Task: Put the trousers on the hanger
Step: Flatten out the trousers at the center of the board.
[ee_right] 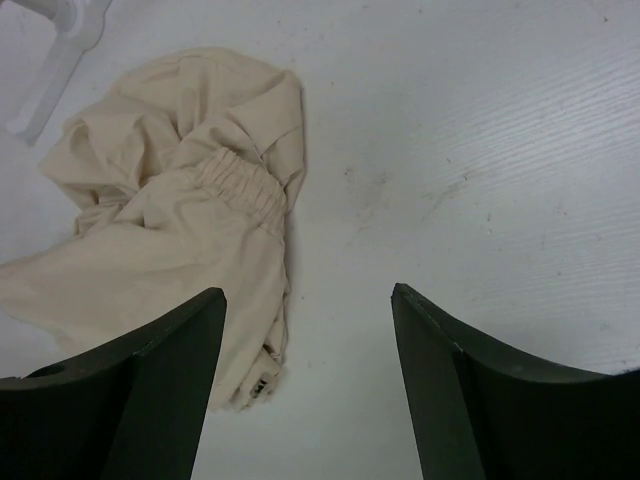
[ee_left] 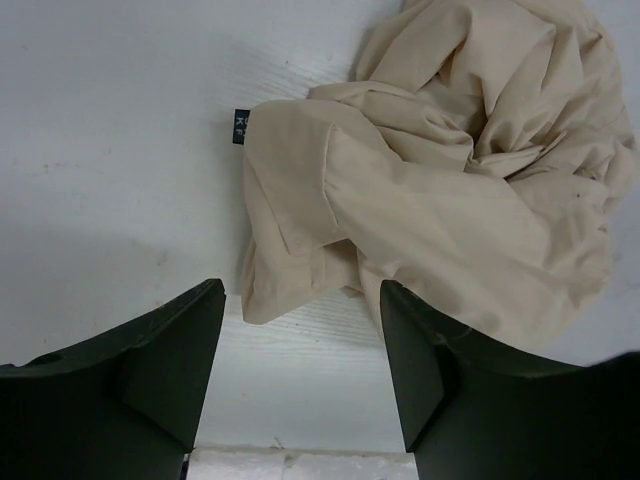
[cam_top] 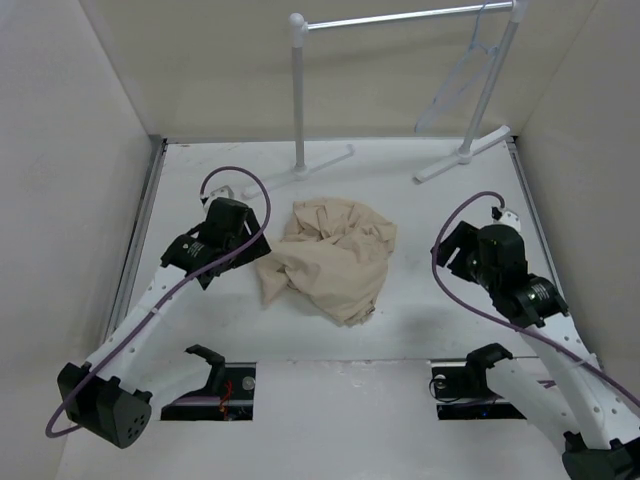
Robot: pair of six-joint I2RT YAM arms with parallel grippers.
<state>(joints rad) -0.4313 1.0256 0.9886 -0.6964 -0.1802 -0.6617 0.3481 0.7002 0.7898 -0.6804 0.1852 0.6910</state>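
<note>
The beige trousers [cam_top: 330, 258] lie crumpled in a heap in the middle of the table, also seen in the left wrist view as trousers [ee_left: 450, 170] and in the right wrist view as trousers [ee_right: 180, 210] with an elastic waistband showing. The pale hanger [cam_top: 462, 70] hangs from the rail at the back right. My left gripper [cam_top: 235, 240] sits just left of the heap; in its wrist view the left gripper [ee_left: 303, 300] stands open at the cloth's edge, nothing between its fingers. My right gripper [cam_top: 462, 250] hovers to the right, and the right gripper [ee_right: 308, 300] is open over bare table.
A white garment rack [cam_top: 400, 20] with a metal rail stands at the back, its feet [cam_top: 460, 155] on the table. White walls enclose the table on the left, right and back. Two dark cut-outs [cam_top: 215, 385] lie by the arm bases.
</note>
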